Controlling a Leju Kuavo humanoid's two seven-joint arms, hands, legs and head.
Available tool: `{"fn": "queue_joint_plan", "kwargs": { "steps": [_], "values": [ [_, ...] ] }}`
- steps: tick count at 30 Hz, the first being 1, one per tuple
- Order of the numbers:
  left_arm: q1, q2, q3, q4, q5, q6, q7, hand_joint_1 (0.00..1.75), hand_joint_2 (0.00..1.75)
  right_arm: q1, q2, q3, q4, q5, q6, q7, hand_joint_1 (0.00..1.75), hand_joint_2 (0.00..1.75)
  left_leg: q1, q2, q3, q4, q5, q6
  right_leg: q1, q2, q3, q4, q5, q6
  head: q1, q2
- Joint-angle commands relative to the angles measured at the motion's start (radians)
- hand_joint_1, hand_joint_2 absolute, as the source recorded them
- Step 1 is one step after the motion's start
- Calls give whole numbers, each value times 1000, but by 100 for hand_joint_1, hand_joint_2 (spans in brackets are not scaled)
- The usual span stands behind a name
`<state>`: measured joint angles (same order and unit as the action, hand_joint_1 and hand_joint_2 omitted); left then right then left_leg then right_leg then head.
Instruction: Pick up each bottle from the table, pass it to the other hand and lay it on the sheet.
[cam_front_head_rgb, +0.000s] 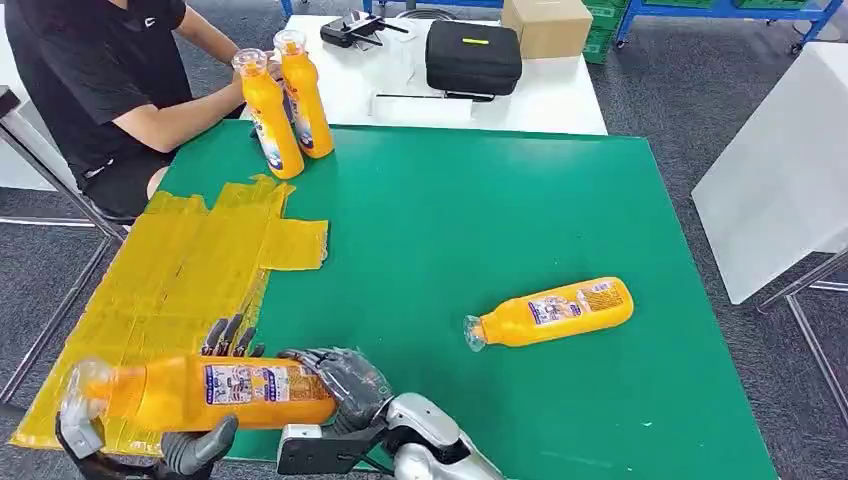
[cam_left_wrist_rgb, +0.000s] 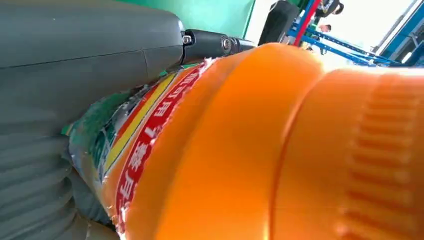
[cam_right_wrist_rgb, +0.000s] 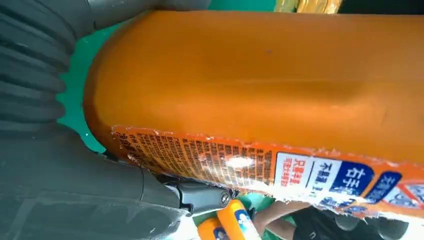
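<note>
Silver right arm (cam_front_head_rgb: 440, 440) with black bracket, grey ribbed wrist covers, thick grey thumbs, darker, perhaps black, fingers (cam_front_head_rgb: 228, 335)

Person (cam_front_head_rgb: 95, 70) seated at far-left corner; black case (cam_front_head_rgb: 472, 57), cardboard box (cam_front_head_rgb: 547, 25) on white table (cam_front_head_rgb: 560, 100).

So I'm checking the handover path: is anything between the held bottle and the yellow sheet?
Nothing visible. The held bottle, gripped by the left hand and right hand, already hangs over the yellow sheet, which looks bare there.
</note>
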<state>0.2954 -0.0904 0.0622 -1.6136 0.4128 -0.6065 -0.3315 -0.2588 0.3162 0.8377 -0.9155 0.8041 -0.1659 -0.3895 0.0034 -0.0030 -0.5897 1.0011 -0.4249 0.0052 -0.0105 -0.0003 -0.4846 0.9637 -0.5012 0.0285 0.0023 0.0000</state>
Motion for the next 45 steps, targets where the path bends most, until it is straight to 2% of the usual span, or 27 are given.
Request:
{"fn": "queue_joint_plan", "kwargs": {
  "steps": [1, 16, 17, 18, 20, 23, 26, 27, 29, 30, 33, 36, 37, 41, 42, 45],
  "values": [
    [-49, 19, 6, 47, 11, -7, -20, 175, 175, 42, -26, 71, 49, 2, 19, -11, 175, 175, 1, -2, 3, -2, 0, 0, 1, -3, 4, -3, 0, -1, 0, 0],
    [-57, 15, 8, 50, 14, -12, -27, 175, 175, 52, -36, 42, 25, -6, -28, 10, 175, 175, 1, -3, 3, -2, 0, 0, 1, -3, 4, -3, 0, -1, 0, 0],
    [-57, 15, 8, 50, 14, -13, -27, 175, 175, 48, -37, 41, 23, -6, -26, 9, 150, 175, 2, -4, 3, -2, 0, -1, 2, -4, 5, -4, 0, -1, 0, 0],
    [-43, 1, 27, 32, -12, 4, -34, 175, 175, 101, -16, 11, -32, 15, -92, 52, 0, 175, 1, -3, 2, -1, 0, 0, 1, -3, 3, -2, 0, -1, 0, 0],
    [-31, -7, 42, 21, -19, -13, -31, 175, 175, 133, -16, 26, -97, 45, -73, 97, 0, 175, 1, -2, 2, -1, 0, 0, 1, -3, 3, -2, -1, -1, 0, 0],
    [-31, -7, 42, 21, -19, -13, -31, 175, 175, 133, -16, 26, -97, 45, -73, 97, 0, 175, 1, -1, 1, -1, 0, 0, 1, -1, 2, -2, 0, -1, 0, 0],
    [-45, -40, 91, -1, -196, 85, -91, 175, 175, 133, -58, -37, -166, 40, -97, 132, 0, 175, 2, -2, 2, -1, -1, -1, 2, -2, 3, -2, -1, -1, 0, 0],
    [-56, -55, 116, -9, -271, 127, -110, 175, 175, 149, -84, -80, -227, 30, -106, 130, 0, 0, 1, -3, 1, 0, 0, 0, 1, -3, 2, -2, -1, -1, 0, 0],
    [-67, -63, 142, -11, -279, 101, -101, 175, 175, 171, -114, -126, -307, 32, -57, 121, 0, 0, 1, -5, 0, 0, 0, 0, 1, -5, 2, -2, -1, 0, 0, 0],
    [-70, -74, 158, -20, -335, 138, -113, 175, 175, 182, -118, -143, -330, 42, -66, 121, 0, 0, 1, -3, 0, 0, 0, 0, 1, -3, 1, -1, 0, 0, 0, 0],
    [-97, -102, 237, -60, -547, 304, -176, 175, 175, 241, -183, -235, -514, 29, -95, 122, 0, 0, 1, -3, 0, 1, 0, 0, 1, -3, 2, -1, 0, 0, 0, 0],
    [-137, -116, 327, -105, -663, 430, -203, 175, 175, 305, -252, -334, -691, 40, -68, 117, 0, 0, 1, -7, -3, 2, 1, 0, 1, -7, 0, -1, -1, 0, 0, 0],
    [-145, -127, 351, -128, -750, 516, -230, 175, 175, 325, -263, -366, -730, 55, -66, 112, 0, 0, 1, -7, -2, 2, 0, 1, 1, -7, 2, -1, -1, 0, 0, 0],
    [-139, -146, 311, -160, -1000, 790, -271, 175, 175, 337, -296, -434, -776, 59, -76, 113, 0, 0, 1, -4, -1, 2, 0, 1, 1, -4, 2, -1, 0, 0, 0, 0],
    [-136, -145, 291, -153, -1047, 849, -271, 175, 175, 332, -305, -451, -779, 59, -79, 120, 0, 175, 0, -3, -1, 1, 0, 0, 1, -3, 1, -1, 0, 0, -1, 0],
    [-132, -132, 215, -96, -1219, 1045, -273, 175, 175, 312, -333, -506, -783, 31, -71, 123, 0, 175, 0, -6, 1, 0, 0, 1, 0, -6, 4, -3, 0, 0, -1, 0]
  ]
}}
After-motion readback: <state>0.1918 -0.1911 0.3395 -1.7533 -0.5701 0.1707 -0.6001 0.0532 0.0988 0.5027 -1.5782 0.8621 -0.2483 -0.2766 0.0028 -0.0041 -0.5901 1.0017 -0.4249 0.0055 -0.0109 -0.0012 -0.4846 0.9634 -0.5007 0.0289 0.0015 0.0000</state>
